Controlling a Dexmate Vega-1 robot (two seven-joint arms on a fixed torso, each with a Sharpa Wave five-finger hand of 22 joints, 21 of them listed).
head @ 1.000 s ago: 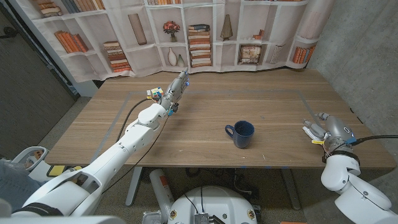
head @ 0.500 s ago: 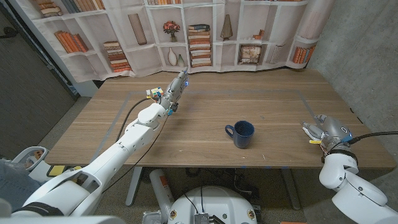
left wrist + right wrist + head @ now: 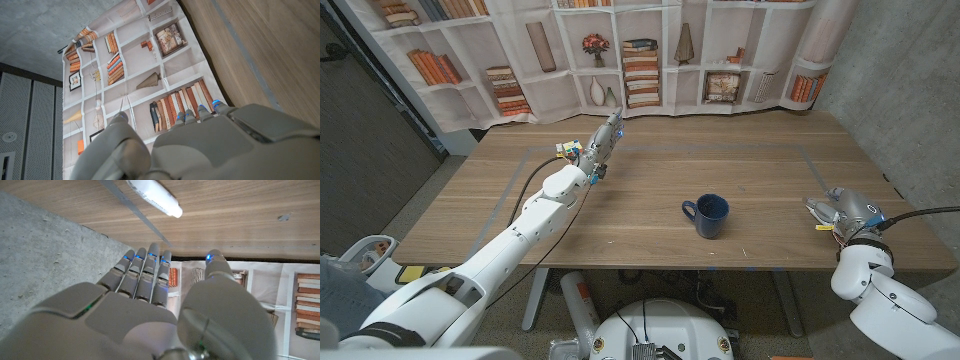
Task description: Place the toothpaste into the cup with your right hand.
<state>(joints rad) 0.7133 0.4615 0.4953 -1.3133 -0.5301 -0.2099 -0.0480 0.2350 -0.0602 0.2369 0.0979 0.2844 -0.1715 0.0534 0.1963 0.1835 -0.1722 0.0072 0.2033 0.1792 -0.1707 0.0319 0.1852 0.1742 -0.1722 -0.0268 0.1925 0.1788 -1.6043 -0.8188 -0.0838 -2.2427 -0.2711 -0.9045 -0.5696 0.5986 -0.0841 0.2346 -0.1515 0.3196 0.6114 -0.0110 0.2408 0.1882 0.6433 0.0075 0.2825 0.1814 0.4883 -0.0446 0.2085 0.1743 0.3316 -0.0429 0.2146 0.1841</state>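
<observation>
A dark blue cup (image 3: 710,214) with its handle to the left stands upright near the table's middle. In the right wrist view a white toothpaste tube (image 3: 152,195) lies on the wood, beyond my right hand's fingertips (image 3: 148,255) and apart from them. My right hand (image 3: 842,210) is at the table's right side, well right of the cup, fingers stretched out side by side, thumb apart, holding nothing. My left hand (image 3: 603,140) reaches toward the middle of the table's far side with straight fingers and holds nothing.
Grey tape lines (image 3: 620,153) mark a rectangle on the wooden table (image 3: 650,180). A bookshelf-print curtain (image 3: 640,50) hangs behind the table. A concrete wall (image 3: 910,90) stands to the right.
My right hand has moved slightly lower. The left arm and the cup have not moved.
</observation>
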